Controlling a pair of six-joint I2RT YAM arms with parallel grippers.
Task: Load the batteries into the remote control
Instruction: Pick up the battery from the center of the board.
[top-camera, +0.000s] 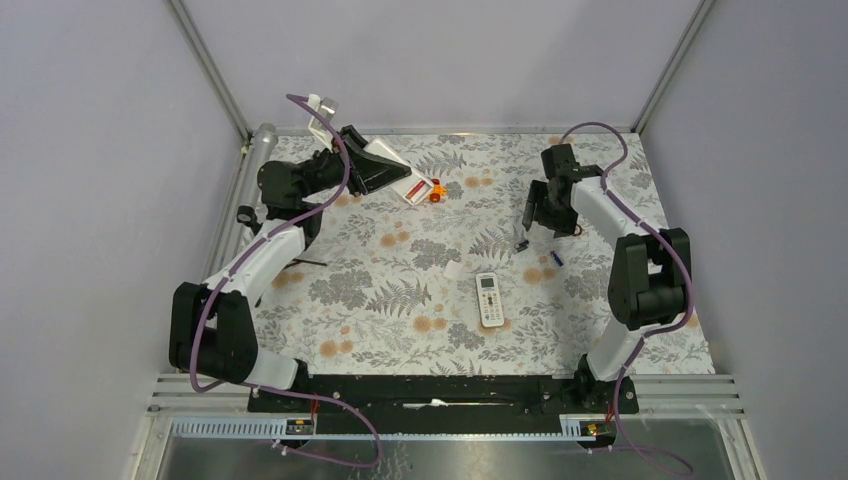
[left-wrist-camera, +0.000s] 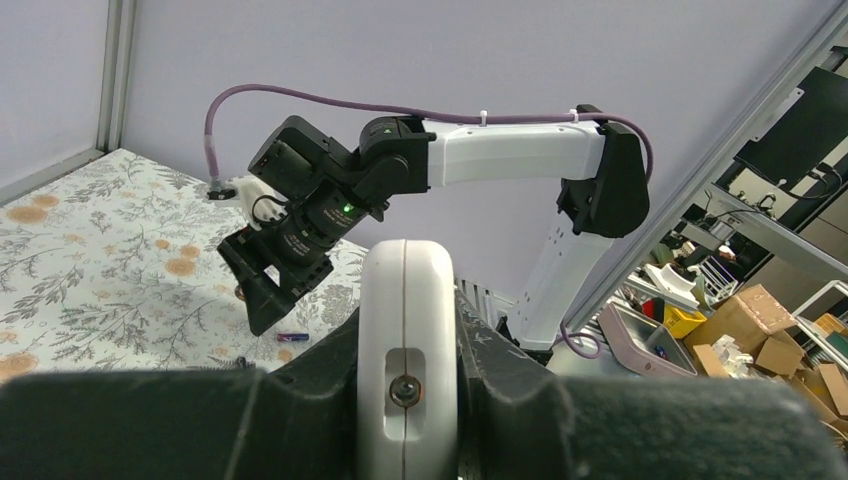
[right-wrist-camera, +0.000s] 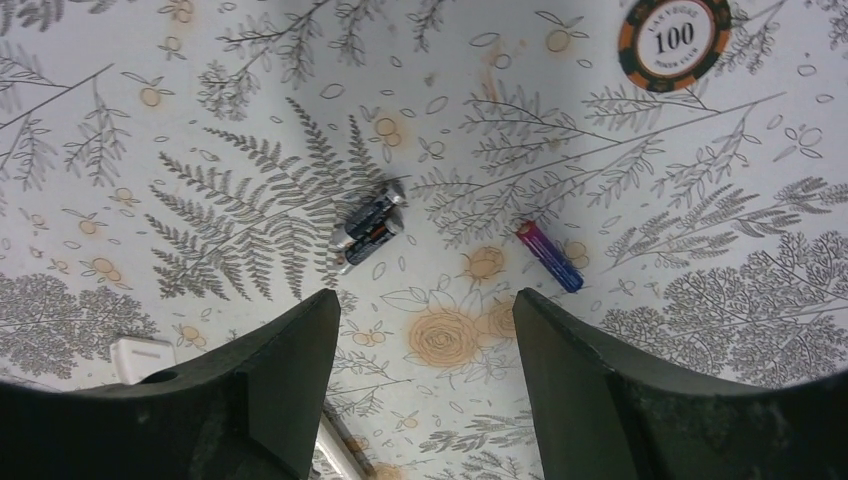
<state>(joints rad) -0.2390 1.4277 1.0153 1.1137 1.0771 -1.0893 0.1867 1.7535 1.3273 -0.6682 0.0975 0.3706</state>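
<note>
White-edged remote control (left-wrist-camera: 405, 290) clamped in left hand (left-wrist-camera: 408, 345); right hand (right-wrist-camera: 425, 310) spread above red-blue battery (right-wrist-camera: 549, 256)

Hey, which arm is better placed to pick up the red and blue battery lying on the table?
Right. The right gripper hangs over the table, jaws open, with the battery just ahead of them. The left gripper is across the table, shut on the remote control.

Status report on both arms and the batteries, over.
Left fingers shut on remote control, aloft. Right fingers open above one battery. Small dark object beside it, apart.
</note>
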